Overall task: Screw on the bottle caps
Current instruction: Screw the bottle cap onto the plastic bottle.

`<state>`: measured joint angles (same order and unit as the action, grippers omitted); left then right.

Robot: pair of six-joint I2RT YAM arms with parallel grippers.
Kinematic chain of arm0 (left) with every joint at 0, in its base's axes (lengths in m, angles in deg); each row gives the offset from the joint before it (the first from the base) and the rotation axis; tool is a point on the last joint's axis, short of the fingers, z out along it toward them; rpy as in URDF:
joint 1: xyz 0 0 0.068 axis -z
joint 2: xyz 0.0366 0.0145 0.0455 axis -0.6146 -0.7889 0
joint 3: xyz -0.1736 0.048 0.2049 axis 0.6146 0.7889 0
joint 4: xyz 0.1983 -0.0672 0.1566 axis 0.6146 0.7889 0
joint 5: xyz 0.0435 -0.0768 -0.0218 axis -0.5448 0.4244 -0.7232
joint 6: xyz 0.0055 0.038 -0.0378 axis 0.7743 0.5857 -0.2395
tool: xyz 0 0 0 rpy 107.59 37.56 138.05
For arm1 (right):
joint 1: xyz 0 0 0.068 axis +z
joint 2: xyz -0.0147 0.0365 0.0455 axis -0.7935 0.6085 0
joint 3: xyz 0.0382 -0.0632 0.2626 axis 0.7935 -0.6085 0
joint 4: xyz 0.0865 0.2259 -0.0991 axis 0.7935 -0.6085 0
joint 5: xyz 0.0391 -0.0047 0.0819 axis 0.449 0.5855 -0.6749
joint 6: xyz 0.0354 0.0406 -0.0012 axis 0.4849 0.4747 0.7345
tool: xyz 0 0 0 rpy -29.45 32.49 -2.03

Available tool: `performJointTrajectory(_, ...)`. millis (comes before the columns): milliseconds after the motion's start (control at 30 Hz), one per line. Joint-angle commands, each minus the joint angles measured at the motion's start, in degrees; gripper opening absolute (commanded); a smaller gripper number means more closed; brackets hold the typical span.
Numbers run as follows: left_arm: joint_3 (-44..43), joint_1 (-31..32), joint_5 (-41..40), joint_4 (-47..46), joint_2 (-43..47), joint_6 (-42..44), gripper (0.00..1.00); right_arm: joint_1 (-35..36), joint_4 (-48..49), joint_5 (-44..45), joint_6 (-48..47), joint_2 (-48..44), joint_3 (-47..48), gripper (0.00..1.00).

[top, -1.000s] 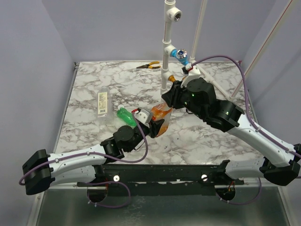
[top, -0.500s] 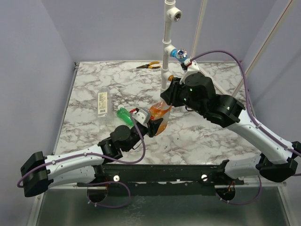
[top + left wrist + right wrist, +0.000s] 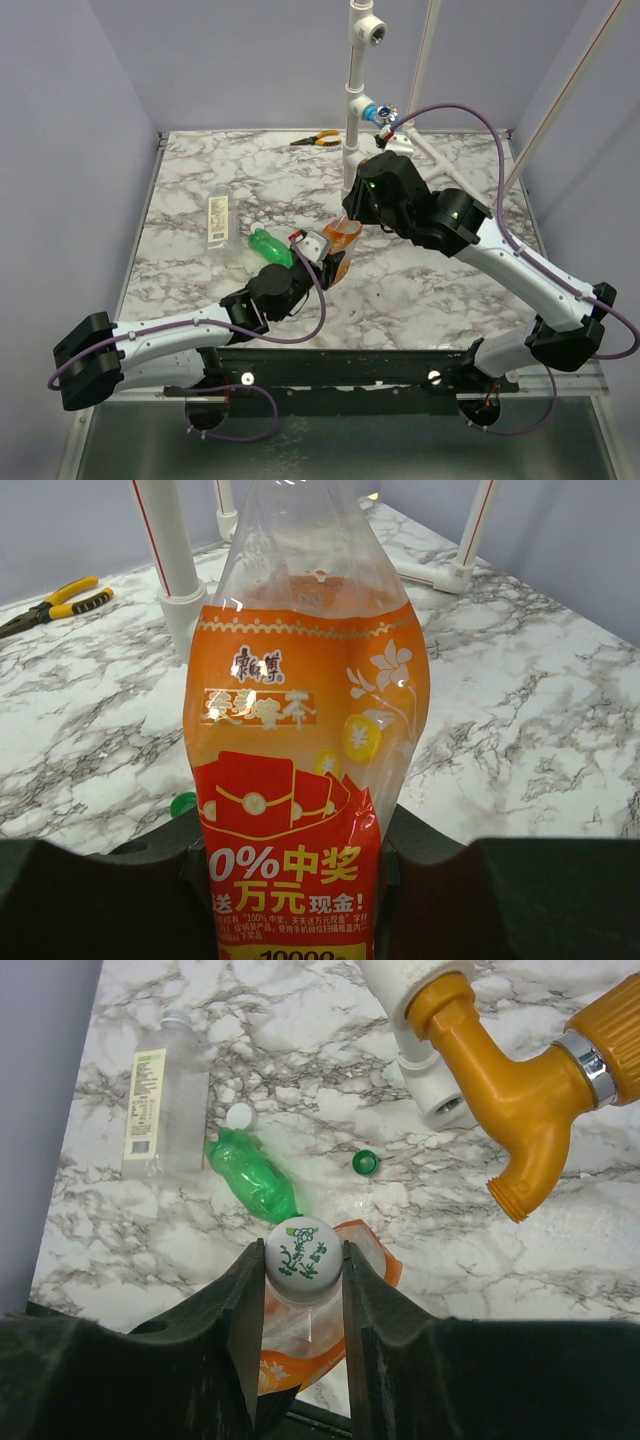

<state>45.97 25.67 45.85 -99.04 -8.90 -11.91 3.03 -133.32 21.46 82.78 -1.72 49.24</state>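
The left fingers (image 3: pixel 110 900) clamp the orange bottle (image 3: pixel 305 780) low down (its base cut off at the frame's bottom); the right fingers (image 3: pixel 235 1350) pinch its white cap (image 3: pixel 304 1250), hiding the neck.

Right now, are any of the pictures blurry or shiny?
Left wrist view: orange bottle sharp, white glints on its clear top. Right wrist view: cap crisp, orange tap gleams at its metal band. Top view: even light, faint shadows on the table, nothing blurred.
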Motion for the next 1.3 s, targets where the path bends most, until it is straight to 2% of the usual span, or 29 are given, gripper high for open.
performJointTrajectory(0, -6.3, 1.3, 6.6, -17.3, 1.4, 4.1, 0.00, 2.2, -6.4, -5.4, 3.4, 4.3, -0.6, 0.16)
performJointTrajectory(367, -4.1, 1.3, 6.7, -17.2, 2.5, 3.0, 0.00, 2.2, -3.8, -4.7, 2.5, 4.3, 2.2, 0.19)
performJointTrajectory(1267, -0.3, 1.2, 4.3, -16.3, 2.1, 3.0, 0.00, 4.0, -6.7, -0.6, -1.0, 7.0, 8.1, 0.32)
